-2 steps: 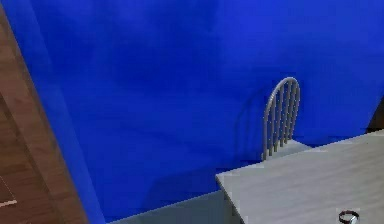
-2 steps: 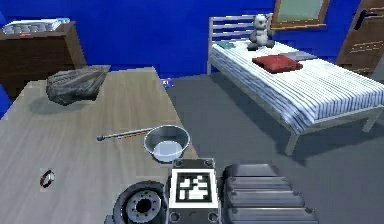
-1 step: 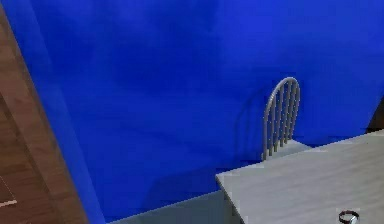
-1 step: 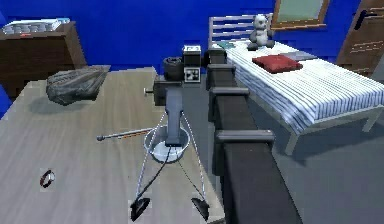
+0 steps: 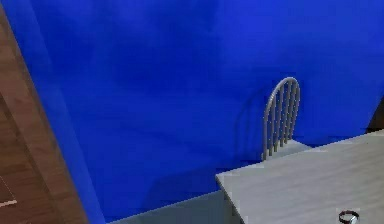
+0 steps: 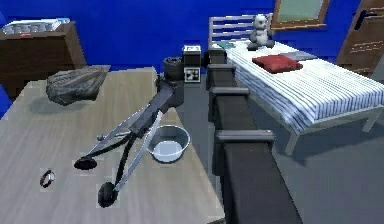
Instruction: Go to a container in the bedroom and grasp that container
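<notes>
Pale round bowl (image 6: 168,147): the container to grasp, as I judge it. It stands upright on the table, near the edge that faces the arm and close by the dark two-finger gripper (image 6: 96,178), so it looks within reach.
Bed with striped cover (image 6: 320,85): stands beyond the table, its head toward the blue wall (image 5: 180,80). A red cushion (image 6: 277,63) and a soft toy bear (image 6: 262,30) lie on it, which suggests this is the bedroom.
Grey wooden table (image 6: 60,130): bears the bowl, a dark crumpled lump (image 6: 78,85) at its far side, and a small dark ring (image 6: 47,178) toward the arm side view's lower left.
Dark square arm (image 6: 245,150): runs along the table's edge, probably so that the gripper can turn in over the top.
Grey spindle-back chair (image 5: 282,115): stands at the table by the wall.
Gripper: slants across the tabletop past the bowl. It holds nothing; whether it touches the bowl cannot be told.
</notes>
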Motion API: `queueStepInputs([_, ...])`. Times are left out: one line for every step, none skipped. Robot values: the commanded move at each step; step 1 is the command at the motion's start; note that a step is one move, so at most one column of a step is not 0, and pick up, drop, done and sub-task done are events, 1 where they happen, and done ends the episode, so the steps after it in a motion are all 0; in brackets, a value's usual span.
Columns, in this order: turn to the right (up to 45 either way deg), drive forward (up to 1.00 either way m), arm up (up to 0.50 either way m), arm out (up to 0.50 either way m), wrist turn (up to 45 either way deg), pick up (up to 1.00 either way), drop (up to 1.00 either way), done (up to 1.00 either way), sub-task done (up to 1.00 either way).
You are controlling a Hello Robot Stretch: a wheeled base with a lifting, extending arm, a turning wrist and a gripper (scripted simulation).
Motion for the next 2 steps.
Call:
queueStepInputs([0.0, 0.0, 0.0, 0.0, 45.0, 0.0, 0.0, 0.0, 0.0])
queueStepInputs([0.0, 0.0, 0.0, 0.0, 45.0, 0.0, 0.0, 0.0, 0.0])
